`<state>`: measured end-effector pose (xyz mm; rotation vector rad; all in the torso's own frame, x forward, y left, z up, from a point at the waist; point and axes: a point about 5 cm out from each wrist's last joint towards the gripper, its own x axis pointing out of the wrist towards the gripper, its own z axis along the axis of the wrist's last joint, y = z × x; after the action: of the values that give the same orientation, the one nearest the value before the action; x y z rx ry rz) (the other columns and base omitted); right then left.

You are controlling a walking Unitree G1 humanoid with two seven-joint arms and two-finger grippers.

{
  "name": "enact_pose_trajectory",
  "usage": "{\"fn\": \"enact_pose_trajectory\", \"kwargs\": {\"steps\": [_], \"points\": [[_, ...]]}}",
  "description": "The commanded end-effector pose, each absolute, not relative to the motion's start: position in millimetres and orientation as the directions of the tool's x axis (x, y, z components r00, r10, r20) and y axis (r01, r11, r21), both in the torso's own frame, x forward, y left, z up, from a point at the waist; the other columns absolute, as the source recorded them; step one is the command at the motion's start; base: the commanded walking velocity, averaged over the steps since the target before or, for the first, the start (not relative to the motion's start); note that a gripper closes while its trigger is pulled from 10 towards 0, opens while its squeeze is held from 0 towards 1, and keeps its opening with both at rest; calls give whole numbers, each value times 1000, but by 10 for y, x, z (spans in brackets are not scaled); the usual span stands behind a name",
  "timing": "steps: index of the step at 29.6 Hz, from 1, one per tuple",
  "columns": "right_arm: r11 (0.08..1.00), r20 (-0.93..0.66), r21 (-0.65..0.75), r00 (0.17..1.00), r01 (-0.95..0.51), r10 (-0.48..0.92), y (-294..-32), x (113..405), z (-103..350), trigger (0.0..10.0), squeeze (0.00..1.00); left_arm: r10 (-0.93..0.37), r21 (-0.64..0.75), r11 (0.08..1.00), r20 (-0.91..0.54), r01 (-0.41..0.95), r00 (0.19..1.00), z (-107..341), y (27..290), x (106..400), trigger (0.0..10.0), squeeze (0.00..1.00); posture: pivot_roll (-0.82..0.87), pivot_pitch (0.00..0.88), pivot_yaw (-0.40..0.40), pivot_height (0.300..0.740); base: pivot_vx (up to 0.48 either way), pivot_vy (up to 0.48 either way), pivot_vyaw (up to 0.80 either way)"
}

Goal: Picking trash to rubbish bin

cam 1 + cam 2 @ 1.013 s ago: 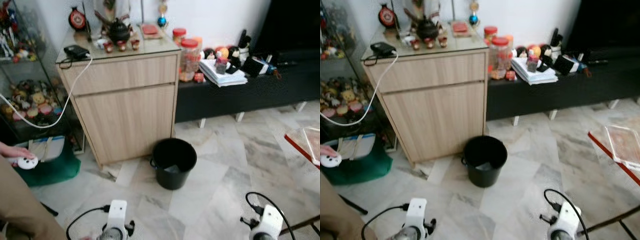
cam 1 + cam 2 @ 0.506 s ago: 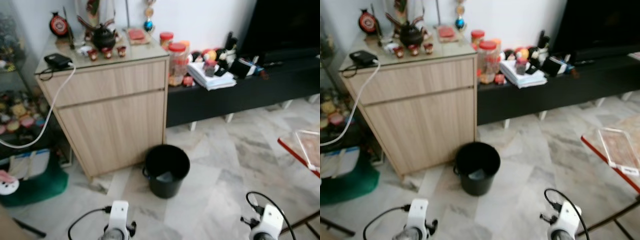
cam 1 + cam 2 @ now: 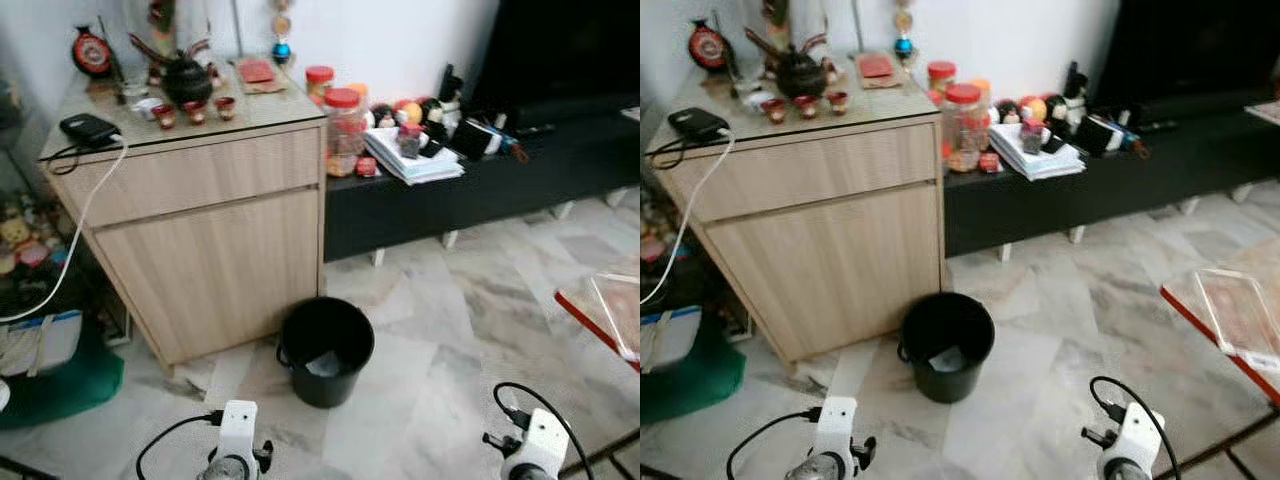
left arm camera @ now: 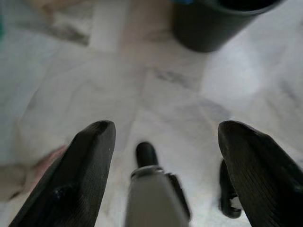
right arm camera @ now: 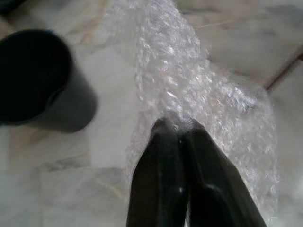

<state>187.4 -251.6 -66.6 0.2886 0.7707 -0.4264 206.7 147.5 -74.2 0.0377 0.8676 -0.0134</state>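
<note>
Compared with a second ago, the whole scene has slid leftward in the head views, so the camera has turned; the person's hand holding a white object at the left edge is gone from sight, while the black round plastic bin has kept its place beside the cabinet.

Seen from the right wrist, the right gripper has its two black fingers pressed together on a crumpled sheet of clear bubble wrap, which spreads out beyond the fingertips over the pale marble floor; the bin stands near it on the floor. From the left wrist, the left gripper hangs over bare tiles with its fingers wide apart and nothing between them, the bin's wall ahead of it.

From the head, something pale lies at the bottom of the bin. It stands on the floor just in front of the light wooden cabinet, whose top carries a dark teapot and small red cups. Red-lidded clear jars and a stack of papers sit on the low black bench to the right.
</note>
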Motion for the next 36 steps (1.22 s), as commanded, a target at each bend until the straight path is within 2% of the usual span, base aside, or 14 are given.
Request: {"fn": "enact_pose_trajectory", "kwargs": {"steps": [1, 13, 18, 34, 36], "points": [[877, -718, 95, 642, 472, -268, -2529, 1895, -651, 10000, 0, 9, 29, 999, -768, 20, 641, -751, 1474, 2054, 10000, 0, -119, 4, -59, 740, 285, 0, 0], [882, -718, 88, 643, 464, -267, -2538, 1900, -646, 10000, 0, 10, 26, 1000, -768, 15, 640, -753, 1469, 2052, 10000, 0, -121, 12, -61, 740, 286, 0, 0], [882, -719, 90, 643, 463, -264, -2536, 1906, -645, 10000, 0, 14, 26, 1000, -767, 10, 642, -749, 1474, 2059, 10000, 0, -120, 19, -62, 740, 285, 0, 800], [871, -720, 104, 641, 480, -267, -2534, 1903, -647, 10000, 0, 15, 26, 1000, -767, 8, 641, -749, 1477, 2058, 10000, 0, -121, 19, -60, 740, 283, 0, 0], [871, -715, 107, 646, 480, -268, -2536, 1906, -643, 10000, 0, 16, 26, 1000, -767, 7, 641, -750, 1478, 2057, 10000, 0, -121, 19, -60, 740, 283, 0, -800]]}}
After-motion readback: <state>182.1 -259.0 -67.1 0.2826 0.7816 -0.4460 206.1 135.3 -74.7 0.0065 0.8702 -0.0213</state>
